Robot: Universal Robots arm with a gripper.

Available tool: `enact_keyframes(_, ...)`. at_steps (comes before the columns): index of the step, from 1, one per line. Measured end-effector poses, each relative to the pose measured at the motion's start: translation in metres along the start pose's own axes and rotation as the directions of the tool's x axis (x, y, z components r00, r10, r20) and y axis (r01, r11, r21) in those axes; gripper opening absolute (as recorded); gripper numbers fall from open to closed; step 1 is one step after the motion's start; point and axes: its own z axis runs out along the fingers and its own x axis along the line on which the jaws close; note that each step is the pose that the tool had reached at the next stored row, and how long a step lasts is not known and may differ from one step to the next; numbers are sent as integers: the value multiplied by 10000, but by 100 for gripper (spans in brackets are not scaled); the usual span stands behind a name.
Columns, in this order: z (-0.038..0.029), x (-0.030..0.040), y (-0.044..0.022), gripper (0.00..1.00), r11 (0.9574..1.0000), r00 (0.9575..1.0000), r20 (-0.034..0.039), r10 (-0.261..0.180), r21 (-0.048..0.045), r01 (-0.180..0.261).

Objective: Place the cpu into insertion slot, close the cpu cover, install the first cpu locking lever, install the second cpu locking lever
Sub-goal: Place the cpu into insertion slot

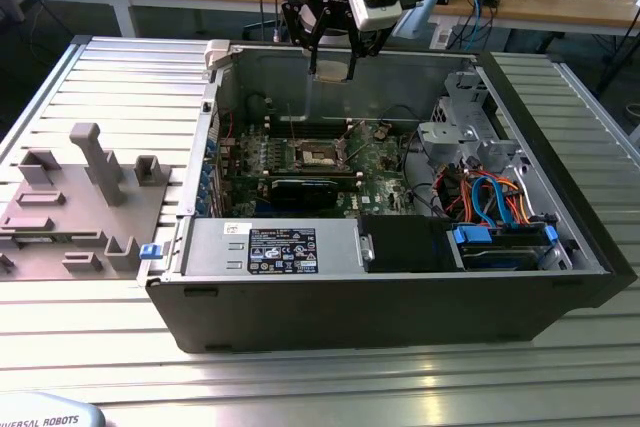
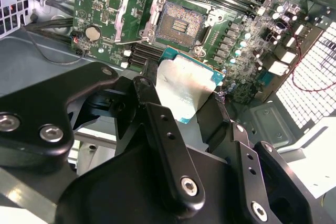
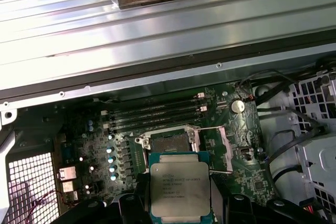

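Overhead, the tool (image 1: 332,69) grips the cpu (image 3: 180,190) above a case (image 1: 400,297) on the ribbed metal table (image 1: 120,67)

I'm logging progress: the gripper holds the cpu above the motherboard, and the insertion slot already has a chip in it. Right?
Not quite. The gripper holds the cpu above the motherboard, but the insertion slot is empty: the second wrist view shows its bare contacts.
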Motion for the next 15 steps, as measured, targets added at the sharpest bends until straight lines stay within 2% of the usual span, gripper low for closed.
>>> enact_keyframes(15, 0, 0, 0, 55, 10000, 10000, 7, 80, -1, -80)
